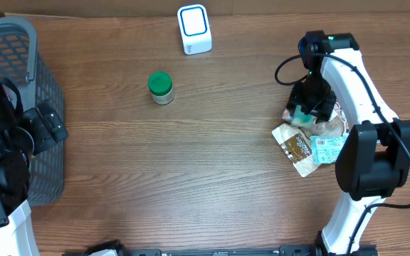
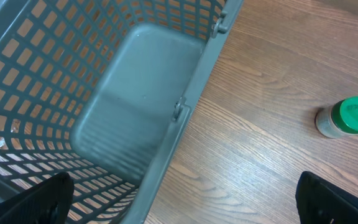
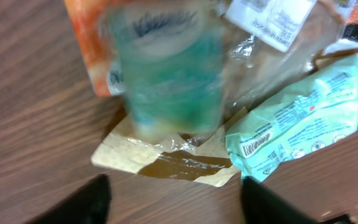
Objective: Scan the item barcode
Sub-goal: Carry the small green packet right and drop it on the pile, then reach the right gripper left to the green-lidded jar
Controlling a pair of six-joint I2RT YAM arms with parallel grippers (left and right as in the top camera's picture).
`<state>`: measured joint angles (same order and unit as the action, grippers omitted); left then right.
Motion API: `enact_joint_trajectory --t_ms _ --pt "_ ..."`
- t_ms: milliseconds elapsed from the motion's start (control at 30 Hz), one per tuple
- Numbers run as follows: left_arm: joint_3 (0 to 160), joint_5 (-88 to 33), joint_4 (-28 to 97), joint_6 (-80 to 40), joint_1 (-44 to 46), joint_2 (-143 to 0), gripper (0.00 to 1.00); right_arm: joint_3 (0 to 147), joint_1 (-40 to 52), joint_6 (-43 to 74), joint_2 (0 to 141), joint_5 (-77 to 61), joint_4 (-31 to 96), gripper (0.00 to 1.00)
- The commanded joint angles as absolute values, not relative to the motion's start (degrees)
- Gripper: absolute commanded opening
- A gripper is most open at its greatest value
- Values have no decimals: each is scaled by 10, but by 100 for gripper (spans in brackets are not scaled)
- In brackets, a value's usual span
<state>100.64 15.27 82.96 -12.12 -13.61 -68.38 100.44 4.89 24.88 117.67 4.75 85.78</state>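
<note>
The right fingers [image 3: 98, 199] are spread. One sits at the lower left and one at the lower right of the wrist view, and nothing is pinched between them. Just beyond their tips, in the upper middle of that view, is the teal pack [image 3: 166, 74], too blurred for its print to be read. It is falling onto a pile. An orange pack [image 3: 86, 43] shows behind it at the upper left, and a brown packet [image 3: 166, 160] pokes out below it. A mint packet [image 3: 303, 124] lies tilted at the right, and a clear bag [image 3: 272, 62] with a white label fills the upper right. The fingers no longer touch the teal pack.

From overhead, the pile lies at the right of the tabletop [image 1: 212, 178], with the right arm [image 1: 365, 85] bent over it. The scanner [image 1: 193, 28], white with a blue outline, stands at the top middle of the frame, well apart from the pile. A jar [image 1: 160, 87] with a green lid stands upright left of centre, below and left of the scanner. A grey basket [image 1: 52, 92] takes up the left edge, with the left arm at the lower left.

The left fingers [image 2: 42, 202] are spread wide, one in each bottom corner of their wrist view, and hold nothing. They hang above the basket's rim and the bare wood beside it.
</note>
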Motion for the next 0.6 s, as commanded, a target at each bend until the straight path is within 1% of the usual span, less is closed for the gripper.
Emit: enact_joint_trajectory --t_ms 0,33,133,200,333,467,567 --pt "1017 158 829 -133 -138 -682 100 1003 51 224 1174 41 853 78" --pt "1017 158 829 -133 -138 -682 100 1006 51 224 1174 39 856 78" --pt "1017 158 829 -133 -138 -682 100 1021 53 176 1174 -26 858 78" --pt "1017 158 829 -133 -138 -682 100 1028 60 173 1174 -56 855 75" --pt "1017 158 829 -133 -138 -682 100 1033 88 173 1174 -85 831 74" --pt "1017 158 829 -133 -139 -682 99 1033 139 173 1174 -117 776 74" --pt "1017 158 829 -133 -138 -682 100 1040 210 178 1174 -117 715 74"
